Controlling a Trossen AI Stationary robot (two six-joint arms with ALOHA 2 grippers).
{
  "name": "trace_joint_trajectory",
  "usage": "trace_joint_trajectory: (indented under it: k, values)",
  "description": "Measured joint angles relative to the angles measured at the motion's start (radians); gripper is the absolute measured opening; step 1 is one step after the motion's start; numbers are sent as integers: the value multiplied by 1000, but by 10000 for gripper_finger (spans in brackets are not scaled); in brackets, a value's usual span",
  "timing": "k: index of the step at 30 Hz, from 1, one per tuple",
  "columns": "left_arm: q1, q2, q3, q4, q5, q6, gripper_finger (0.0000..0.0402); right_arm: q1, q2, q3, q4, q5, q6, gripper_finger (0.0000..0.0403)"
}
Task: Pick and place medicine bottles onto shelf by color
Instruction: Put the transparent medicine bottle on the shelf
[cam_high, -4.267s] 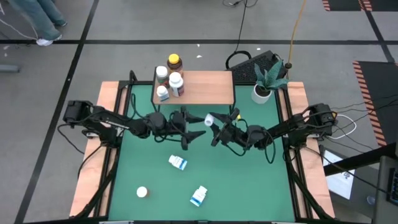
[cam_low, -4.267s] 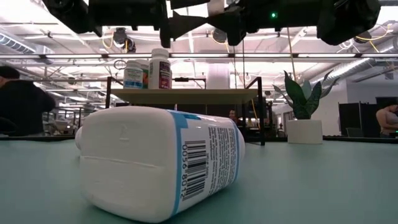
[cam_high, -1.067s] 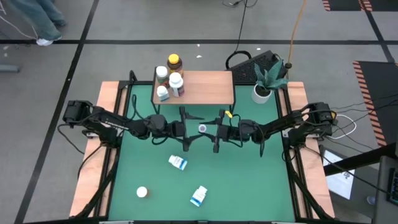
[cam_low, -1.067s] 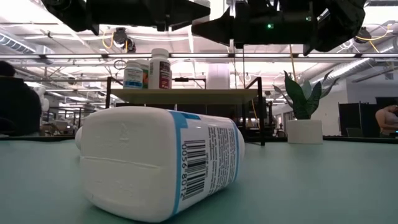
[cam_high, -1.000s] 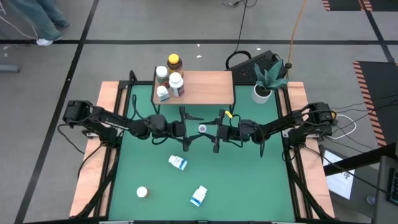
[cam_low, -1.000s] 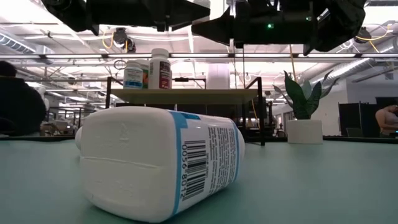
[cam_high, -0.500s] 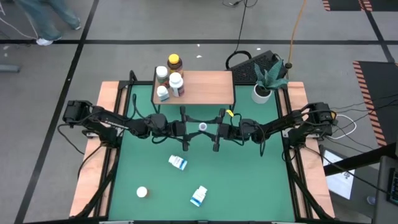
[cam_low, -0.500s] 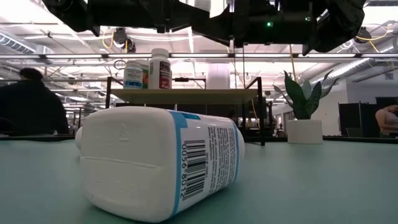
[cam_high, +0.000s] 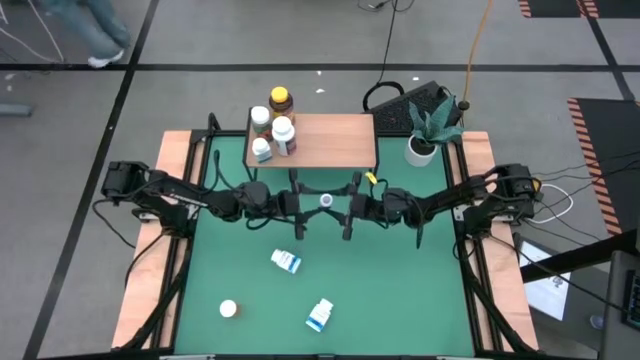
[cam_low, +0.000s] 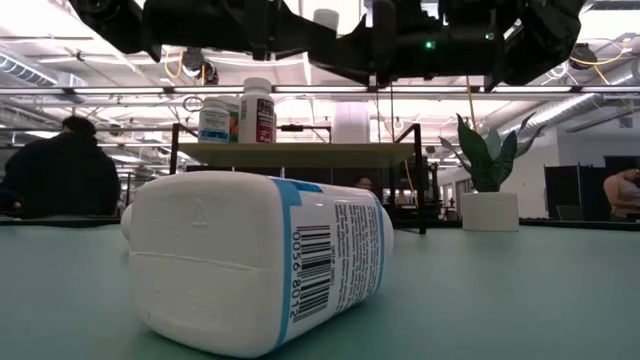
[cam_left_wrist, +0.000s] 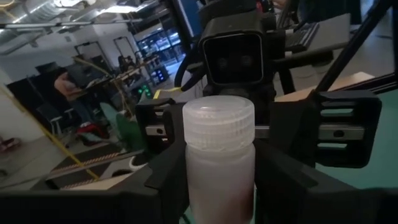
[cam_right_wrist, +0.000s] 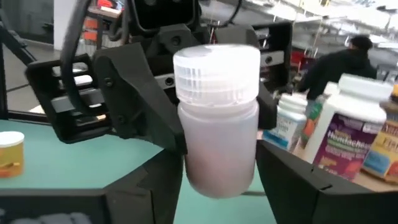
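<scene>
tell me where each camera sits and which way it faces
High view: above the table, looking straight down; both arms, left claw and right claw meeting at a small white bottle in front of the shelf.
Low view: at tabletop height, looking across at a lying bottle; arms overhead.
Left wrist view: on the left arm, facing the right arm; own fingers around the bottle.
Right wrist view: on the right arm, facing the left arm; own fingers.
Both wrist views share that white bottle.

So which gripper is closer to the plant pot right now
Right. The right gripper is mid-table at the white bottle, which it meets from the side of the plant pot. The left gripper meets that bottle from the far side, so it is farther off.
</scene>
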Motion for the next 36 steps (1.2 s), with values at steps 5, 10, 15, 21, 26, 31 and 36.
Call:
trace_joint_trajectory:
  k: [5, 10, 15, 21, 26, 31, 36]
  values:
    - [-1, 0, -1, -1, -50, -3, 155, -41, 0, 0, -23, -126, 103, 219]
    - [0, 0, -1, -4, -97, -5, 154, -85, -1, 1, -67, -181, 205, 232]
    - [0, 0, -1, -4, -154, -6, 165, -120, -1, 1, -100, -182, 216, 233]
    - [1, 0, -1, -24, -256, -12, 155, -140, -28, 1, -168, -182, 237, 233]
    - [1, 0, -1, -42, -269, 0, 156, -142, -95, 0, -327, -184, 220, 233]
    - [1, 0, -1, -50, -269, -1, 164, -142, -193, 0, -399, -183, 167, 233]
    - [1, 0, -1, -56, -268, -31, 159, -108, -253, 0, -382, -183, 19, 233]
